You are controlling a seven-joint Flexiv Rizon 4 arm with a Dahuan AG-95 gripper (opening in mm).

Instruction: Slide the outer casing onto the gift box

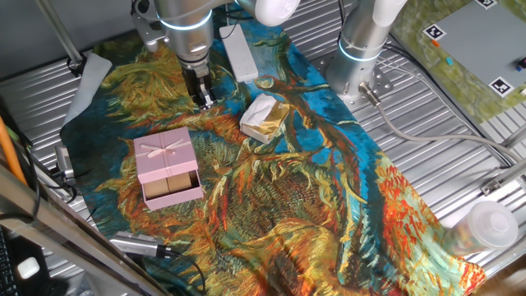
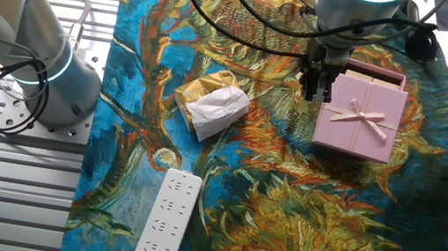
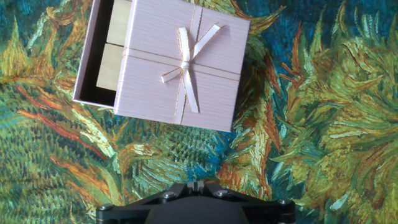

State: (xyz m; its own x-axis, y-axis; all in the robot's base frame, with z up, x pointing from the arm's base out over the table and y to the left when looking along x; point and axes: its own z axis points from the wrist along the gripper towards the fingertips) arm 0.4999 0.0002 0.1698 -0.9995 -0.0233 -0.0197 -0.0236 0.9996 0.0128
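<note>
Outer casing [image 3: 181, 64]: flat square sleeve, pale-pink ribbed cardboard, thin ribbon bow on its top face. It sits most of the way over the gift box [image 3: 107, 53], a shallow pink tray whose tan blocks show at one uncovered end. Both rest on the painted-pattern cloth [image 1: 329, 189], toward one side edge of the tabletop.

Gripper [image 1: 202, 97]: dark, two-fingered, holding nothing, raised just beside the casing without touching it; its fingers are closed together.

Foil lump [image 2: 212, 103]: crumpled, cream and gold, mid-cloth.
</note>
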